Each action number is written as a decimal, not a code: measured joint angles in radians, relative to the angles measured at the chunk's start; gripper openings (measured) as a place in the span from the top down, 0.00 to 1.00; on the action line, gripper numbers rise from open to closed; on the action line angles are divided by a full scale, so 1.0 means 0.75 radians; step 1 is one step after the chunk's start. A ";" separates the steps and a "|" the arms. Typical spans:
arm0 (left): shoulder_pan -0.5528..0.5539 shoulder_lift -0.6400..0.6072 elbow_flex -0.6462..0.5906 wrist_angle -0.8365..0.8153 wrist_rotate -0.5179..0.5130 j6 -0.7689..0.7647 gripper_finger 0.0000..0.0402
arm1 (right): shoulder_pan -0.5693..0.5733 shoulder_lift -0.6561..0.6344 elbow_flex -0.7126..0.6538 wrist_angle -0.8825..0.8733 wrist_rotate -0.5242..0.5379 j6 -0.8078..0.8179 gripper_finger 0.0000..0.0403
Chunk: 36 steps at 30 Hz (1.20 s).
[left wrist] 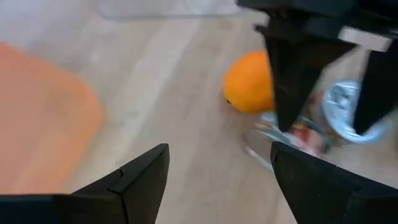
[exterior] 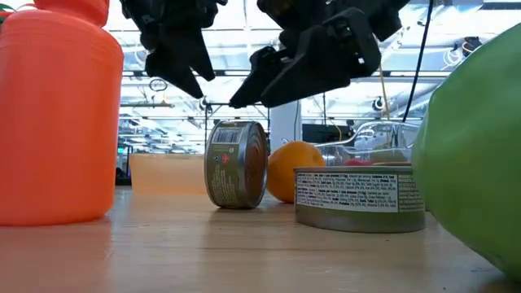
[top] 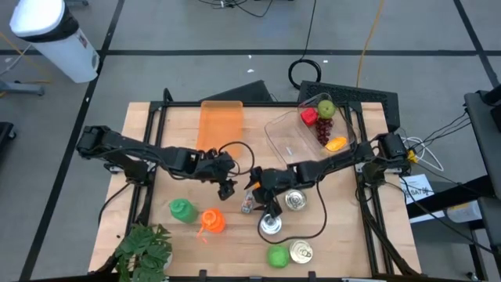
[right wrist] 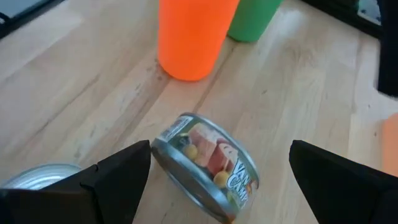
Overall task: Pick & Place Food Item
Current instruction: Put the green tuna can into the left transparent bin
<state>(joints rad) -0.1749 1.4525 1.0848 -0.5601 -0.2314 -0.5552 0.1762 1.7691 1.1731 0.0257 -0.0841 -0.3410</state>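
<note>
tipped can (right wrist: 205, 163), label reading "VAN CAMP"

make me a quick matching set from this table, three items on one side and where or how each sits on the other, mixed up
Items:
1. can with the picture label
2. orange fruit
3. red fruit

Places or states:
A. inside the clear container
B. lying on its side between the open fingers of the right tool
C. on the bare wood ahead of the left tool

Pairs: 1-B, 2-C, 3-A
</note>
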 joint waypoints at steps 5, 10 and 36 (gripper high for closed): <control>-0.034 0.068 0.002 0.043 0.004 -0.119 0.26 | 0.029 -0.068 -0.003 -0.110 0.115 -0.003 0.10; -0.091 0.167 0.002 0.211 0.051 -0.211 0.26 | 0.080 -0.173 -0.007 -0.277 0.282 -0.013 0.10; -0.234 0.529 0.136 0.283 -0.071 -0.543 0.26 | 0.171 -0.417 -0.002 -0.386 0.601 0.046 0.10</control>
<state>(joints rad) -0.3506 1.8490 1.1868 -0.3478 -0.2844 -0.9625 0.3042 1.4563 1.1713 -0.2637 0.3664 -0.3065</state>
